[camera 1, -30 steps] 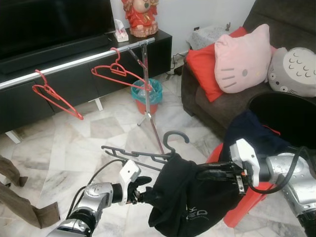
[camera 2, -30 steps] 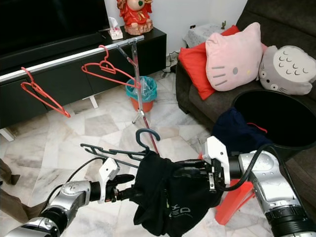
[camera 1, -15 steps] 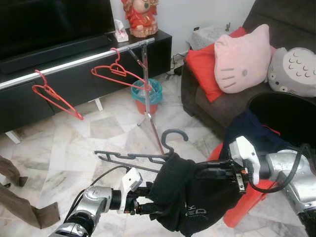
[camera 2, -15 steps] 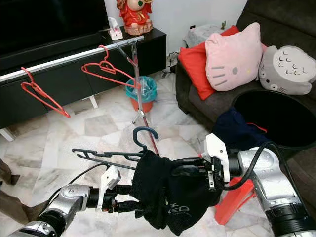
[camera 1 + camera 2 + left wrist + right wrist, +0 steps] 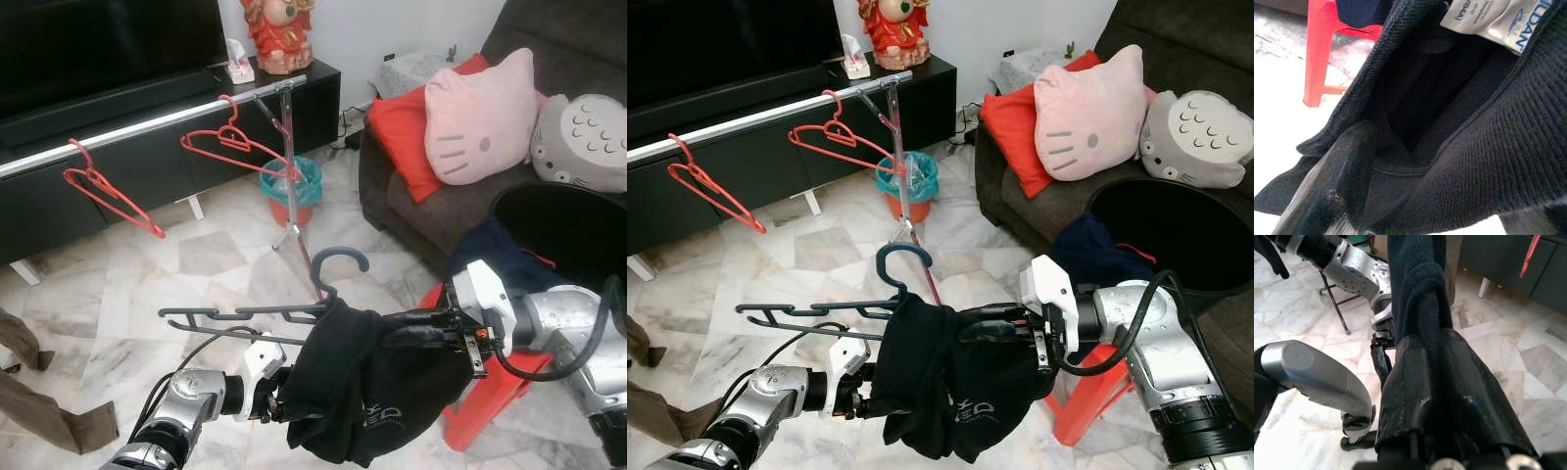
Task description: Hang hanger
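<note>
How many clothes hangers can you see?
3. Two thin red wire hangers hang on the silver rail, one at the left and one further right. One dark grey plastic hanger is inside the black knit shirt the robot holds.

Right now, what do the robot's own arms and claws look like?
Both arms are silver metal with rounded joints. The left claw and right claw each have long black fingers behind a white block at the wrist. Black cables loop along both forearms.
</note>
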Motion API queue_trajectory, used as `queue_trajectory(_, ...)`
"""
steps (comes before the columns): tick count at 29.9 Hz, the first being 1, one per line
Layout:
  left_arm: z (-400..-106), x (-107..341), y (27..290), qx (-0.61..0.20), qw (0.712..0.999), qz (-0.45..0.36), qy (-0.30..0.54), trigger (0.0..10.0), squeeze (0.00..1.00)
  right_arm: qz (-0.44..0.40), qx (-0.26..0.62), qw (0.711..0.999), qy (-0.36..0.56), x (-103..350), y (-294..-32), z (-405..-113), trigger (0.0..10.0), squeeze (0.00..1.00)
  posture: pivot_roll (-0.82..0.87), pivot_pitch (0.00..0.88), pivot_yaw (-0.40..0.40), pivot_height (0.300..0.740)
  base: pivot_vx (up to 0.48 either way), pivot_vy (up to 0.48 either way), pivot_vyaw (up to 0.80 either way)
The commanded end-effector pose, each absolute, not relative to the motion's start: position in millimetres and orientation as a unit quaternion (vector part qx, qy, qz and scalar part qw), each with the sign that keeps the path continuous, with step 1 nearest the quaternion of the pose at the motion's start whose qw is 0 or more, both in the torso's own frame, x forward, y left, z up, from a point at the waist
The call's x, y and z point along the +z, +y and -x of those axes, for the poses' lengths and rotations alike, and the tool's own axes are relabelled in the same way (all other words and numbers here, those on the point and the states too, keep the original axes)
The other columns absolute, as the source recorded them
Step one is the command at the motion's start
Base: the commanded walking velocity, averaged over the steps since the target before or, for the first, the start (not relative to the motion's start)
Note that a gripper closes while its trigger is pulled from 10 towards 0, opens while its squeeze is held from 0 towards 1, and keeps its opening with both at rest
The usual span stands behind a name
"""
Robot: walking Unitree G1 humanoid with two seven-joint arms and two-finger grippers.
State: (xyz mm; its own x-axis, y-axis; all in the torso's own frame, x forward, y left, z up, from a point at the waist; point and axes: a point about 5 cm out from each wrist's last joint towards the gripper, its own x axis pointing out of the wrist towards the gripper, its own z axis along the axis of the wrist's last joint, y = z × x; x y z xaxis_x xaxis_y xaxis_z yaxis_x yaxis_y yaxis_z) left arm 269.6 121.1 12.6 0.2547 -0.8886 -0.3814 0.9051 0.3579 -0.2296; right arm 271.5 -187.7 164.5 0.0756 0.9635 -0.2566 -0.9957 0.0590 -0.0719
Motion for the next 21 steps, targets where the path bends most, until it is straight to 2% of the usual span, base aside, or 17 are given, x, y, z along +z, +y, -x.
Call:
queue_trajectory(1,-267.0,9.1,123.7,-0.568,0.787,-0.027,0.241,10.0,0.00,0.117,0.687,0.716,0.045,174.1,-182.8,-270.4,0.0,0.00,-0.10,0.029,0.034,0.740,0.000,0.000,0.00)
queue_trajectory(5,-262.1,4.3,125.4,-0.573,0.777,-0.039,0.256,10.0,0.00,0.119,0.687,0.716,0.042,177.7,-183.6,-271.4,0.0,0.00,-0.10,0.029,0.034,0.740,0.000,0.000,0.00)
queue_trajectory(7,-260.3,1.9,127.0,-0.572,0.776,-0.045,0.264,8.8,0.00,0.120,0.687,0.716,0.042,178.2,-184.1,-271.9,0.0,0.00,-0.10,0.028,0.033,0.740,0.000,0.000,0.00)
queue_trajectory(8,-259.4,0.9,127.9,-0.572,0.774,-0.049,0.267,7.0,0.00,0.121,0.687,0.716,0.042,178.3,-184.4,-272.0,0.0,0.00,-0.10,0.029,0.033,0.740,0.000,0.000,0.00)
queue_trajectory(10,-254.8,-2.8,131.4,-0.579,0.763,-0.061,0.280,8.2,0.00,0.122,0.686,0.716,0.042,179.1,-185.0,-272.7,0.0,0.00,-0.09,0.029,0.034,0.740,0.000,0.000,0.00)
queue_trajectory(12,-252.7,-4.5,132.9,-0.581,0.760,-0.063,0.285,8.3,0.00,0.123,0.686,0.716,0.042,179.9,-185.1,-273.2,0.0,0.00,-0.09,0.029,0.034,0.740,0.000,0.000,0.00)
queue_trajectory(14,-252.1,-5.0,133.3,-0.581,0.759,-0.066,0.286,8.0,0.00,0.123,0.686,0.716,0.042,180.1,-185.1,-273.2,0.0,0.00,-0.09,0.030,0.034,0.740,0.000,0.000,0.00)
queue_trajectory(15,-251.8,-5.5,133.6,-0.581,0.759,-0.068,0.287,7.4,0.00,0.123,0.686,0.716,0.042,180.3,-185.2,-273.2,0.0,0.00,-0.09,0.030,0.034,0.740,0.000,0.000,0.00)
queue_trajectory(17,-251.1,-6.5,134.0,-0.581,0.757,-0.074,0.290,7.3,0.00,0.123,0.686,0.716,0.042,180.3,-185.1,-273.3,0.0,0.00,-0.09,0.030,0.034,0.740,0.000,0.000,0.00)
queue_trajectory(18,-250.2,-7.7,134.4,-0.581,0.755,-0.079,0.293,6.8,0.00,0.124,0.686,0.716,0.041,180.3,-185.0,-273.3,0.0,0.00,-0.09,0.030,0.034,0.740,0.000,0.000,0.00)
queue_trajectory(19,-249.4,-8.8,134.6,-0.580,0.754,-0.082,0.297,4.7,0.00,0.124,0.686,0.716,0.041,180.3,-184.8,-273.4,0.0,0.00,-0.10,0.030,0.034,0.740,0.000,0.000,0.00)
queue_trajectory(20,-248.8,-9.5,134.6,-0.579,0.754,-0.083,0.299,4.7,0.00,0.124,0.686,0.716,0.041,180.5,-184.5,-273.4,0.0,0.00,-0.10,0.030,0.034,0.740,0.000,0.000,0.00)
queue_trajectory(21,-248.3,-10.5,134.0,-0.577,0.755,-0.084,0.300,4.1,0.00,0.123,0.686,0.716,0.040,181.0,-184.2,-273.2,0.0,0.00,-0.10,0.030,0.034,0.740,0.000,0.000,0.00)
